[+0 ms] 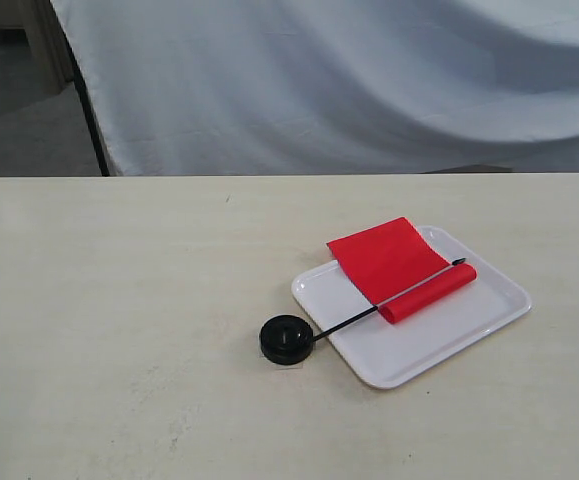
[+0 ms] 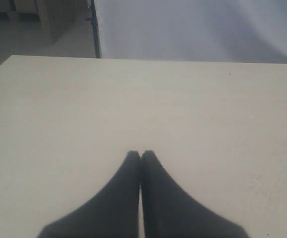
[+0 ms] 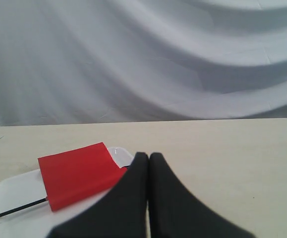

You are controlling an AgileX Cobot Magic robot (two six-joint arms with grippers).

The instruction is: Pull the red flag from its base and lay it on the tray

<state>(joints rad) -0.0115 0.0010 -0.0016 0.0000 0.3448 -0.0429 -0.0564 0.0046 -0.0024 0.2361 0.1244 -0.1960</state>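
Observation:
The red flag [image 1: 401,267] lies flat on the white tray [image 1: 469,330], its thin black pole running down-left over the tray's rim, the pointed tip at the upper right. The pole's lower end reaches the round black base [image 1: 287,340], which stands on the table just left of the tray; whether it still sits in the hole I cannot tell. No gripper shows in the exterior view. My right gripper [image 3: 149,156] is shut and holds nothing, with the red flag [image 3: 76,173] and tray [image 3: 14,193] beside it. My left gripper [image 2: 140,154] is shut over bare table.
The pale table [image 1: 119,300] fills the scene. A white cloth backdrop [image 1: 349,80] hangs behind its far edge. A dark stand leg [image 1: 91,120] and grey floor show at the far left.

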